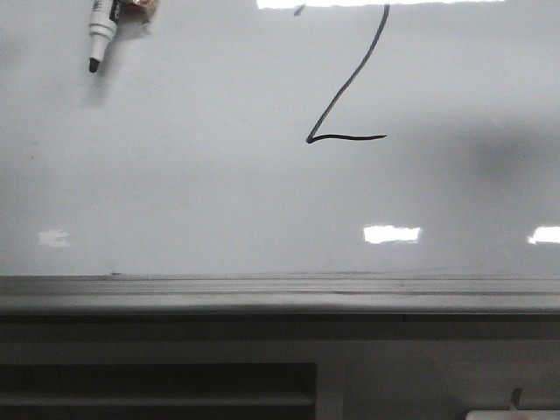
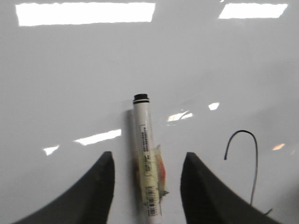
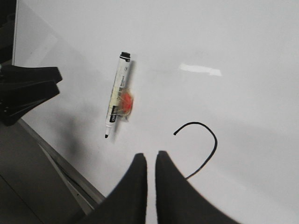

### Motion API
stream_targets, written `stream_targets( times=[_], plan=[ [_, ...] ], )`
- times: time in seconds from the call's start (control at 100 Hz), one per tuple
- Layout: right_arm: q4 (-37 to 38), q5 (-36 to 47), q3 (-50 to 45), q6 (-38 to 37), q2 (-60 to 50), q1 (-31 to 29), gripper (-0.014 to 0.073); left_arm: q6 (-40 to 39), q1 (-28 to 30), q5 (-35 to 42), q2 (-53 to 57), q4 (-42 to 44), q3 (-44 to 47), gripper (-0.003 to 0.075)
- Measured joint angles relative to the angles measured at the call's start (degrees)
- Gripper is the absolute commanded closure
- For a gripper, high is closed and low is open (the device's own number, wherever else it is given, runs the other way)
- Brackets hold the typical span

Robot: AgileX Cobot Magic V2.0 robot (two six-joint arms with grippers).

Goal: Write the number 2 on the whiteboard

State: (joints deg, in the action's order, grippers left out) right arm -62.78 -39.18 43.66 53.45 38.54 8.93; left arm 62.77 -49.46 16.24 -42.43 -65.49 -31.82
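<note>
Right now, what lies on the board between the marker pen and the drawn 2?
Nothing: in the front view, only bare whiteboard separates the marker pen from the number 2; the right wrist view agrees.

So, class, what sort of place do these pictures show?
Probably a classroom or lab writing station: a glossy whiteboard with a grey ledge, a hand-drawn number 2, and a marker pen lying on it.

whiteboard [image 1: 192, 192]: glossy, smooth | ledge [image 1: 280, 296]: dull grey metal | marker [image 2: 145, 154]: white plastic, taped

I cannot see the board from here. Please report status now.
Left gripper open around the marker, not clamping. Right gripper shut, empty. Number 2 drawn on whiteboard. Nothing blocking.
</note>
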Motion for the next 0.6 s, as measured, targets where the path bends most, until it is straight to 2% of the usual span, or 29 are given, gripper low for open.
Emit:
stream_targets(
  times=[0.03,0.05,0.24,0.47,0.6],
  plan=[
    [0.25,0.78,-0.97,0.00,-1.38,0.00,0.0646,0.27,0.00,-1.36,1.19,0.11,0.60,0.0722],
    [0.37,1.42,-1.79,0.00,-2.02,0.00,0.0646,0.39,0.00,-1.96,2.08,0.34,1.10,0.0741],
    [0.60,6.20,-12.01,4.28,-15.37,0.00,0.0647,0.81,0.00,-8.08,10.47,2.78,6.61,0.0740],
    [0.60,9.28,-26.15,5.58,-31.67,0.00,0.0647,0.90,0.00,-8.84,22.63,2.85,15.50,0.0740],
    [0.60,9.40,-31.65,5.58,-37.44,0.00,0.0647,0.90,0.00,-8.84,30.21,1.19,19.36,0.0740]
  ],
)
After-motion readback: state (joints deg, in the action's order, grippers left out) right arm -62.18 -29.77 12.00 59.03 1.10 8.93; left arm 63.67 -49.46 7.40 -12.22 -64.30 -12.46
